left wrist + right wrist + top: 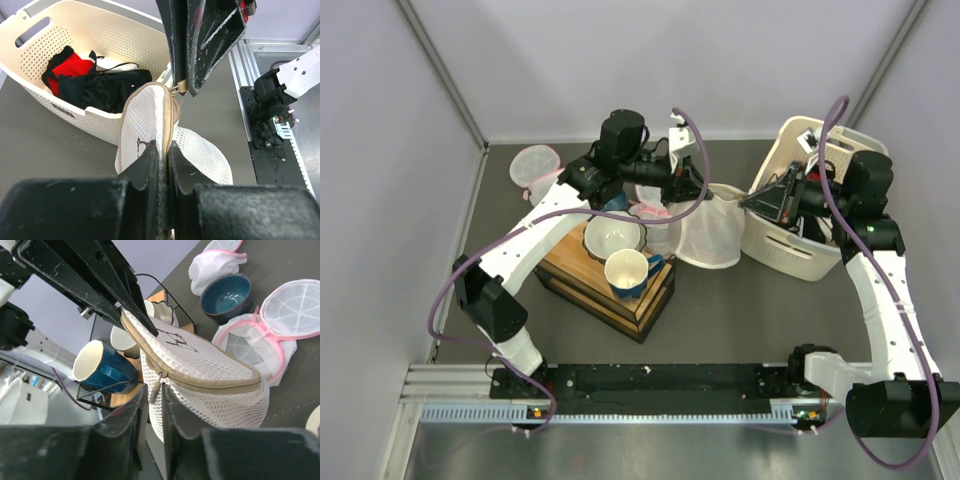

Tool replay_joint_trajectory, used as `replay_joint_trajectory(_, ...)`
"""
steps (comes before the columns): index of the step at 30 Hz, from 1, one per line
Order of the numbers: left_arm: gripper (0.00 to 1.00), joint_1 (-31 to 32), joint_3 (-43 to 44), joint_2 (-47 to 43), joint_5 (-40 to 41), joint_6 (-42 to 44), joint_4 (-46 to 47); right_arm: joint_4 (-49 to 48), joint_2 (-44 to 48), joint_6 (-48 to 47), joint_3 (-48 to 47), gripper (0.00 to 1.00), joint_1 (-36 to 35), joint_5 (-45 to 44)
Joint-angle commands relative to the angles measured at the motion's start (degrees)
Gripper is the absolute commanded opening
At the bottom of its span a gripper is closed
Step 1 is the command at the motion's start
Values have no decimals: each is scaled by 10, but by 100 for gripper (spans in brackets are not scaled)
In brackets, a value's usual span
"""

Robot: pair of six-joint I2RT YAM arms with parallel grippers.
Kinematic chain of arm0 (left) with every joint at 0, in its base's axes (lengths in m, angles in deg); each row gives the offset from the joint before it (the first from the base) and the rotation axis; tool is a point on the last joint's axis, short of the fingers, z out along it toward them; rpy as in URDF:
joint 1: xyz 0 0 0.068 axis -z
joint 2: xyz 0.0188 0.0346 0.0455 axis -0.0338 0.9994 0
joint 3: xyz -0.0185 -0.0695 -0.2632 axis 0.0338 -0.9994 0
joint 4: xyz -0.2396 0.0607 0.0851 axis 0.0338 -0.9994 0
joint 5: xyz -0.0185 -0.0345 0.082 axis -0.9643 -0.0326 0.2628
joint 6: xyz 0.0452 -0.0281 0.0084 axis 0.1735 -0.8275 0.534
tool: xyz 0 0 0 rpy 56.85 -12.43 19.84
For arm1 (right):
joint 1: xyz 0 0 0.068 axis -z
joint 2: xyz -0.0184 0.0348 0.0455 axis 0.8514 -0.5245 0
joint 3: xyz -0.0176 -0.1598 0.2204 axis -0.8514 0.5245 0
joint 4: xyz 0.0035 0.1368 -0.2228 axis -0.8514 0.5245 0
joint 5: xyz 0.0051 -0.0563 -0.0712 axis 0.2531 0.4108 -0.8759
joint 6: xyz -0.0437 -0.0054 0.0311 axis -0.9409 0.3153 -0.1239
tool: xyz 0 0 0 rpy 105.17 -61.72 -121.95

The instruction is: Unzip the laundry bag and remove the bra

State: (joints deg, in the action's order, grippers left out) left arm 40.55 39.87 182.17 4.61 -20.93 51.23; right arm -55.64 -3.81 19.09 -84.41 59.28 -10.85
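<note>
The white mesh laundry bag (pixel 712 235) (pixel 200 150) (pixel 210 370) is held up between both grippers at mid-table, its beige zipper closed along the top. My left gripper (pixel 695 188) (pixel 163 147) is shut on the zipper seam at the bag's left end. At the bag's right end, the zipper pull (pixel 156 387) (pixel 179 89) hangs between the narrowed fingers of my right gripper (pixel 752 203) (pixel 154 390), which are closing on it. A bright red garment lies among black clothes in the cream basket (pixel 100 30).
The basket (pixel 790 250) stands right of the bag. A wooden crate (pixel 620 300) in front holds a white bowl (pixel 613 237) and a blue mug (pixel 628 272). Pink-trimmed mesh bags (pixel 535 165) (pixel 280 315) and a blue bowl (pixel 226 295) lie behind.
</note>
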Motion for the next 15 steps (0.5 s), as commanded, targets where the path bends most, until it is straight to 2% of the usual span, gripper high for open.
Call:
replay_joint_trajectory(1, 0, -1, 9, -22, -24, -7, 35, -18, 2, -2, -7, 9, -1, -22)
replay_joint_trajectory(3, 0, -1, 7, -25, -24, -5, 34, -19, 0, -2, -8, 0, -2, -26)
replay_joint_trajectory(8, 0, -2, 6, -31, -21, 6, 28, -7, 7, -10, 0, 0, 5, -44)
replay_joint_trajectory(15, 0, -21, 1, -50, -42, 17, 18, 14, 36, -4, 65, 0, 60, -93)
